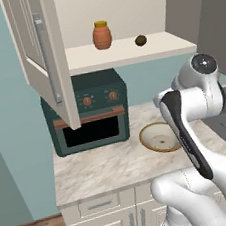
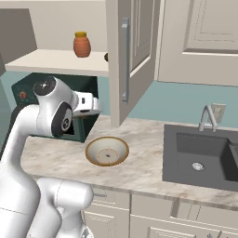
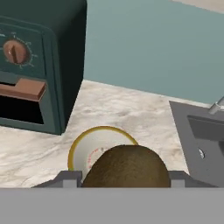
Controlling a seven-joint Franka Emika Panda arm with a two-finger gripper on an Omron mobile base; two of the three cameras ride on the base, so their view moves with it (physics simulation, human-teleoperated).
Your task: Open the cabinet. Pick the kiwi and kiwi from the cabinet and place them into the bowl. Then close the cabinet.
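The cabinet (image 1: 41, 54) stands open, its left door swung out, and its right door (image 2: 132, 51) is open too. One kiwi (image 1: 141, 40) rests on the cabinet shelf, right of an orange-brown jar (image 1: 101, 35). The other kiwi (image 3: 127, 166) sits between my fingertips, with my gripper (image 3: 124, 179) shut on it. It hangs above the counter, just short of the bowl (image 3: 87, 142). The bowl (image 1: 146, 130) (image 2: 91, 151) stands on the marble counter to the right of the toaster oven, with nothing in it.
A dark green toaster oven (image 1: 87, 113) (image 3: 30, 65) stands under the cabinet at the left. A dark sink (image 2: 200, 155) with a faucet (image 2: 208, 116) lies to the right. The open door edges hang over the counter on both sides.
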